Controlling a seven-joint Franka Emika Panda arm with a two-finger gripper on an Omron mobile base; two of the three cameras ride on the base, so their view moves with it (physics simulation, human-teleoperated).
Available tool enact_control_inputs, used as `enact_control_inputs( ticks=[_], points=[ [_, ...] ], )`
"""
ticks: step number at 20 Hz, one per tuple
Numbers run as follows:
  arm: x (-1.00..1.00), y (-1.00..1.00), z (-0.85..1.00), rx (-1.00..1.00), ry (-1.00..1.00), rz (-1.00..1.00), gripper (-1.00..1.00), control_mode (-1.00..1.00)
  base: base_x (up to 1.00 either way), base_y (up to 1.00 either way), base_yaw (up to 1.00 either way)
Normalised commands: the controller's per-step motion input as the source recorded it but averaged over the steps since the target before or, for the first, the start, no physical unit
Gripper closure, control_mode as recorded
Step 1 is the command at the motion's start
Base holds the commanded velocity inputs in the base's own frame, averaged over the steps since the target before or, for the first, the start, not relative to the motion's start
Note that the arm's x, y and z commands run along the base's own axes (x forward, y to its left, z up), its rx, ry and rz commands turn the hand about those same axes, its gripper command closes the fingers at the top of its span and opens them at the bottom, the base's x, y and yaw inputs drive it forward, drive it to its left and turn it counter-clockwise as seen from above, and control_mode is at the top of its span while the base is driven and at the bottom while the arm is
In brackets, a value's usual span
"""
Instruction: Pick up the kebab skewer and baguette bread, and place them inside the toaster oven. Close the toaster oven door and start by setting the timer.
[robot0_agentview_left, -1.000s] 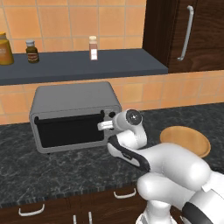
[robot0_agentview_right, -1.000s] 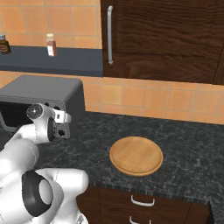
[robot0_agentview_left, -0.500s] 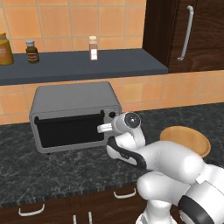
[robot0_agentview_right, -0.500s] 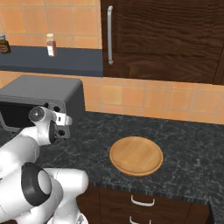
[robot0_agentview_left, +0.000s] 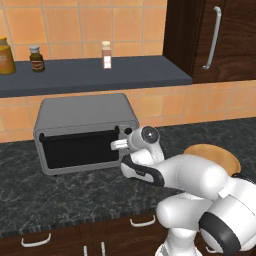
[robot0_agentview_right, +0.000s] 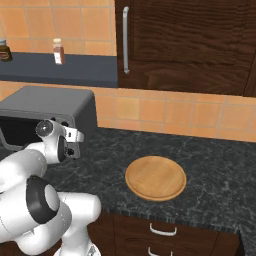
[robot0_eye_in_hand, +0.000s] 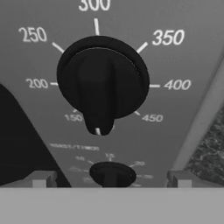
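Grey oven (robot0_agentview_left: 85, 131) sat shut on the counter. Your gripper (robot0_eye_in_hand: 111, 180), fingers spread wide and empty, faced its knob panel; the timer knob (robot0_eye_in_hand: 112, 174) lay dead ahead between the tips, below the temperature knob (robot0_eye_in_hand: 101, 83).

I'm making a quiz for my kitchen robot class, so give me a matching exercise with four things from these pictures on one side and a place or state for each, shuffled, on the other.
Things:
1. toaster oven door
2. round wooden plate
3. tool
4. temperature knob

Places or states:
A. open, its fingertips on either side of the small timer knob
B. shut, dark glass
C. bare, on the dark counter to the right of the toaster oven
D. ringed by numbers from 150 to 450

Pairs: 1-B, 2-C, 3-A, 4-D
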Motion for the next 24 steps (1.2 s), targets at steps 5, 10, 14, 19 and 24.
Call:
enact_control_inputs(
  ticks=[5, 10, 14, 19, 24],
  points=[
    [0.03, 0.0, 0.0, 0.0, 0.0, 0.0, -1.0, -1.0, 0.0, 0.0, 0.0],
    [0.0, 0.0, 0.0, 0.0, 0.0, 0.0, -1.0, -1.0, 0.0, 0.0, 0.0],
    [0.0, 0.0, 0.0, 0.0, 0.0, 0.0, -1.0, -1.0, 0.0, 0.0, 0.0],
    [0.0, 0.0, 0.0, 0.0, 0.0, 0.0, 1.0, -1.0, 0.0, 0.0, 0.0],
    [0.0, 0.0, 0.0, 0.0, 0.0, 0.0, 1.0, -1.0, 0.0, 0.0, 0.0]
  ],
)
